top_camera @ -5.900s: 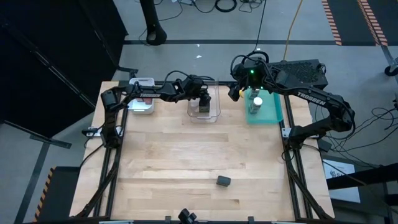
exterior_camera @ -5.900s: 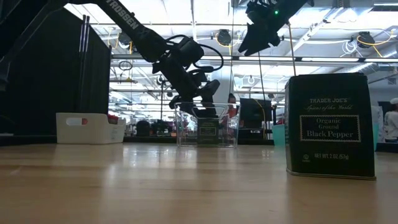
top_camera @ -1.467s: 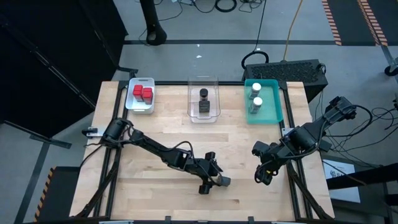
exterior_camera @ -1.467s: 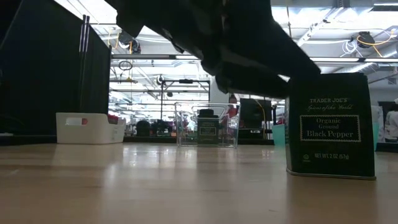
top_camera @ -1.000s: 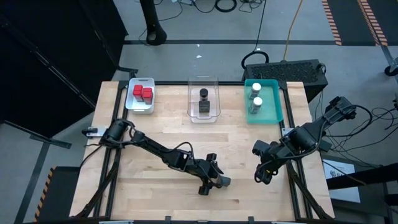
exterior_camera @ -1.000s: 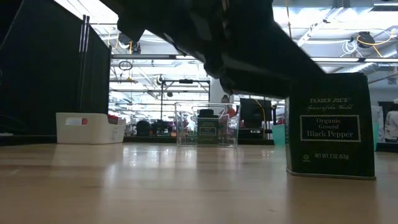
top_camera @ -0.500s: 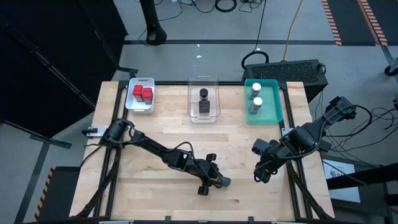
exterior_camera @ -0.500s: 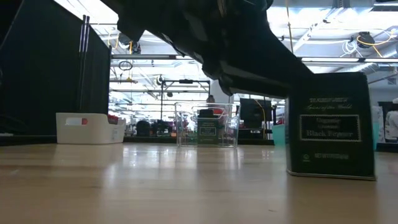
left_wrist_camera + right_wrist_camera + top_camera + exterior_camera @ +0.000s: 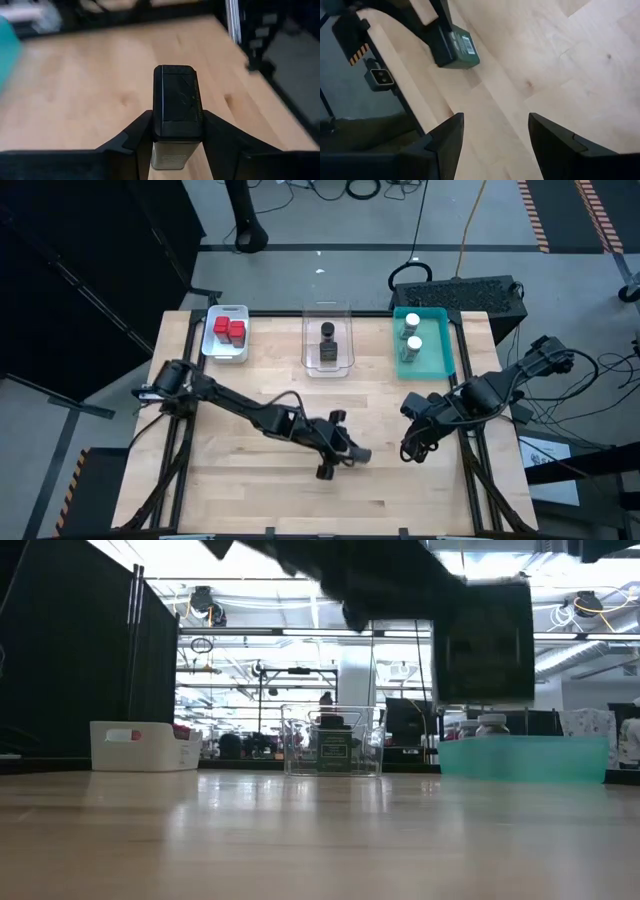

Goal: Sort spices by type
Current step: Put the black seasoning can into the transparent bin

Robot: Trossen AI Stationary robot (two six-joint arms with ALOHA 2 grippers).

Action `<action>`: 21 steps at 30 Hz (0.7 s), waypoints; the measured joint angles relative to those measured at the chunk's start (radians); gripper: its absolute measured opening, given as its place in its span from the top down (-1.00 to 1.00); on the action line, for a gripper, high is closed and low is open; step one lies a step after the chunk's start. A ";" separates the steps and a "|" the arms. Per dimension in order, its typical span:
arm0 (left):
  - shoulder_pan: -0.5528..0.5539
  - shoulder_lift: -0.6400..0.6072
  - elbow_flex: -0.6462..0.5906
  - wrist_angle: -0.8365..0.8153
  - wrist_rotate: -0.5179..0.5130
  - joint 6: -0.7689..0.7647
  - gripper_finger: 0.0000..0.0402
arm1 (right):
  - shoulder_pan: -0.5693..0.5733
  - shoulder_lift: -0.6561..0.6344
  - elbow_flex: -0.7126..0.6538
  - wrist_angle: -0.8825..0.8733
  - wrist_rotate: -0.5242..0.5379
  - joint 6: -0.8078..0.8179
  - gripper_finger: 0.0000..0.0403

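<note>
Since half a second ago the black pepper tin (image 9: pixel 482 642) has left the table: in the low view it hangs clear above the wooden table (image 9: pixel 300 840), upright, long axis vertical, blurred, where before it stood on the wood. Behind it a white tray (image 9: pixel 140 746), a clear tray (image 9: pixel 333 740) holding a second dark tin (image 9: pixel 334 750), and a teal tray (image 9: pixel 525 758) with white-capped jars (image 9: pixel 490 724) line the far edge; a bright open workshop with ceiling lights lies beyond.

High view: the left pincer (image 9: pixel 340 450) sits near the front middle of the table, clenched on the tin, which has shifted slightly back. The right pincer (image 9: pixel 412 442) hovers near the table's right edge, well apart from the tin. Two red tins (image 9: pixel 230 330) rest in the white tray, the dark tin in the clear tray, two jars in the teal tray. The table is pale planked wood on a black frame.

Left wrist view: the tin (image 9: pixel 177 107), a dark, rounded-corner rectangular box, is gripped on both broad sides by the fingers (image 9: pixel 137 134), its long axis pointing away from the camera.

Right wrist view: the right pincer's fingers (image 9: pixel 447 140) stand released, spread wide over bare wood; the tin shows farther off, green label (image 9: pixel 465 44) visible, held by the other arm.
</note>
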 joint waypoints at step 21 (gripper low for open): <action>0.336 -0.431 0.002 -0.365 -0.395 -0.121 0.26 | -0.289 0.000 0.000 0.004 0.106 -0.346 -0.01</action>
